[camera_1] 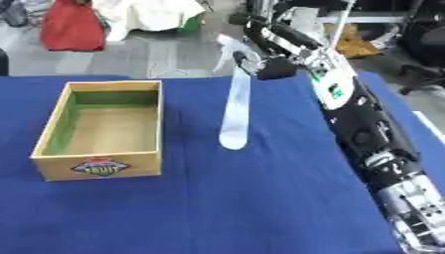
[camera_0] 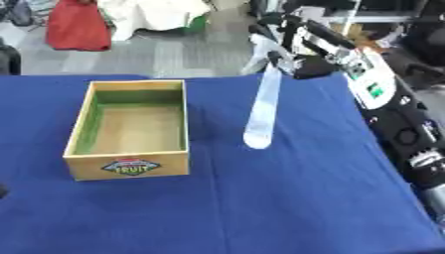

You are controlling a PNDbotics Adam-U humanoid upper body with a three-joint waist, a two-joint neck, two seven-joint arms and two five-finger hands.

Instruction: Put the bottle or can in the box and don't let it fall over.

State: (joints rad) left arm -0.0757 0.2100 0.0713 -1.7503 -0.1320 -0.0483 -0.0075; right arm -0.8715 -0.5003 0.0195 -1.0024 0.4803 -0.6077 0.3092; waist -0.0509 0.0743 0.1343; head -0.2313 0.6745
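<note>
A tall, slim, pale bottle (camera_0: 263, 106) leans with its top to the right, over the blue table to the right of the box. My right hand (camera_0: 294, 64) is shut on its upper end, reaching in from the far right. The bottle's lower end (camera_1: 232, 141) is close to the cloth; I cannot tell whether it touches. The wooden box (camera_0: 130, 166), open on top and empty, with a FRUIT label on its front wall, stands on the left of the table, about a hand's width from the bottle. My left hand does not show.
The blue cloth (camera_0: 287, 208) covers the whole table. My right arm (camera_1: 365, 129) runs along the table's right edge. Beyond the far edge lie grey floor, a red bag (camera_0: 78, 25) and white fabric (camera_0: 156, 15).
</note>
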